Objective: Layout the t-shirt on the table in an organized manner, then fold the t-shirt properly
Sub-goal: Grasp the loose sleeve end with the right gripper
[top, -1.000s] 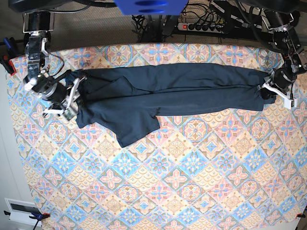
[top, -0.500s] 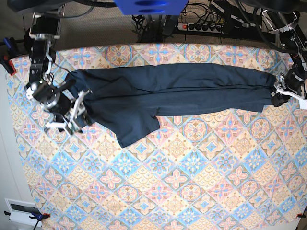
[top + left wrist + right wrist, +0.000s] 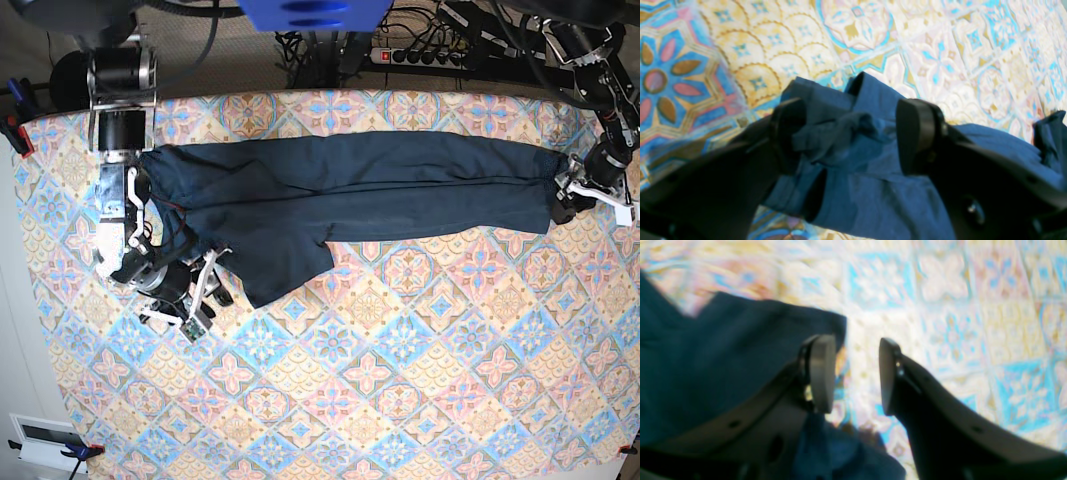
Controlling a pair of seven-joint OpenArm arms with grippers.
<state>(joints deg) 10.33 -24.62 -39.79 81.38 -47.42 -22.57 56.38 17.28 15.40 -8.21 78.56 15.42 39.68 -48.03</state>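
Note:
The dark navy t-shirt lies stretched in a long band across the far part of the patterned table, with a flap hanging toward the front at its left. At the shirt's right end stands my left gripper. In the left wrist view that gripper is open, with a bunched fold of the t-shirt lying loose between the jaws. My right gripper hovers beside the flap's left edge. The right wrist view shows it open over bare table, the t-shirt just left of its left finger.
A blue object stands at the middle of the table's far edge. A black clamp holds the cloth at the left edge. A white box sits off the table at the front left.
My left gripper has opened on the shirt's right end. The right arm has swung from the shirt's upper left corner down toward the front, to the lower flap.

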